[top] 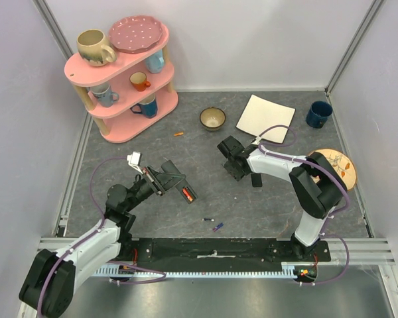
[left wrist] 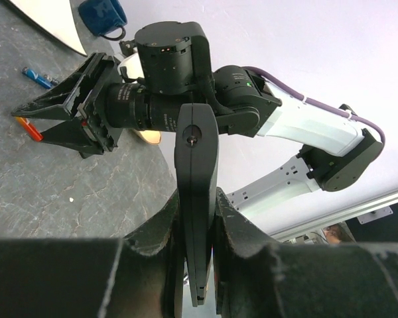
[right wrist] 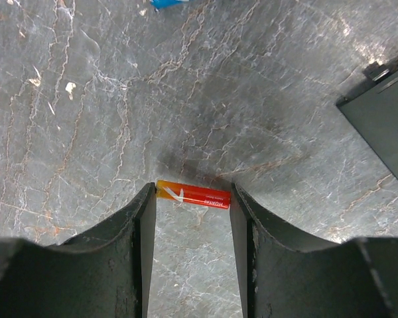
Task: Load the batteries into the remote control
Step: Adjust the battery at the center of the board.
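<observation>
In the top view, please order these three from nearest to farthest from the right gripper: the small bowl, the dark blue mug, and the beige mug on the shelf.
From the right gripper:
1. Small bowl, just beyond it, slightly left.
2. Dark blue mug, far right, beside the wall.
3. Beige mug, on top of the pink shelf, far left corner.

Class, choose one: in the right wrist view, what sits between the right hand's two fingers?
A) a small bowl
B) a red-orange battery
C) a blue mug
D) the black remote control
B: the red-orange battery spans the gap at the tips of the right hand, one end against each finger.
</observation>
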Motion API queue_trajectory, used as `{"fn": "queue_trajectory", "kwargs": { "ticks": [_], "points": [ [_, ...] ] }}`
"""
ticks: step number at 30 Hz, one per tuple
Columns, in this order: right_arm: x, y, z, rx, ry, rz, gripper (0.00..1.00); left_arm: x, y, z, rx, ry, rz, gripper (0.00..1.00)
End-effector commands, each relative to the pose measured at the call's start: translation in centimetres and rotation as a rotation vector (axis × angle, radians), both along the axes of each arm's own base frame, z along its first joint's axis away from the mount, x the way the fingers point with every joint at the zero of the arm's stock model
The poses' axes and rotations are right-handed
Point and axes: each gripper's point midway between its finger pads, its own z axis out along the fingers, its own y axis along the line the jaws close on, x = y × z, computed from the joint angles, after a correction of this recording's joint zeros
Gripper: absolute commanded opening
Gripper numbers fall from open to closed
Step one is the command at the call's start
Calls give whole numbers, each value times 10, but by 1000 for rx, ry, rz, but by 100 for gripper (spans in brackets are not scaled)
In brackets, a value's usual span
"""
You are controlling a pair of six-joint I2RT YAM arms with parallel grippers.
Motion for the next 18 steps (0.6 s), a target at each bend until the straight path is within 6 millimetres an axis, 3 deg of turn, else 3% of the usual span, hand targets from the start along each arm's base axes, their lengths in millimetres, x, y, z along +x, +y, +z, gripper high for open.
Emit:
{"fn": "queue_trajectory", "kwargs": {
  "ticks": [1,8,18],
  "points": [
    [-10,-4,-15,-14,50,-7,15,2,3,9,-18,-52,19,2],
    [-20,-10,-21,-51,91,22,41,4,3,7,-10,-45,25,2],
    [-22,-1,-21,-33,123,69,56,2,2,5,-6,-40,12,2]
  ]
}}
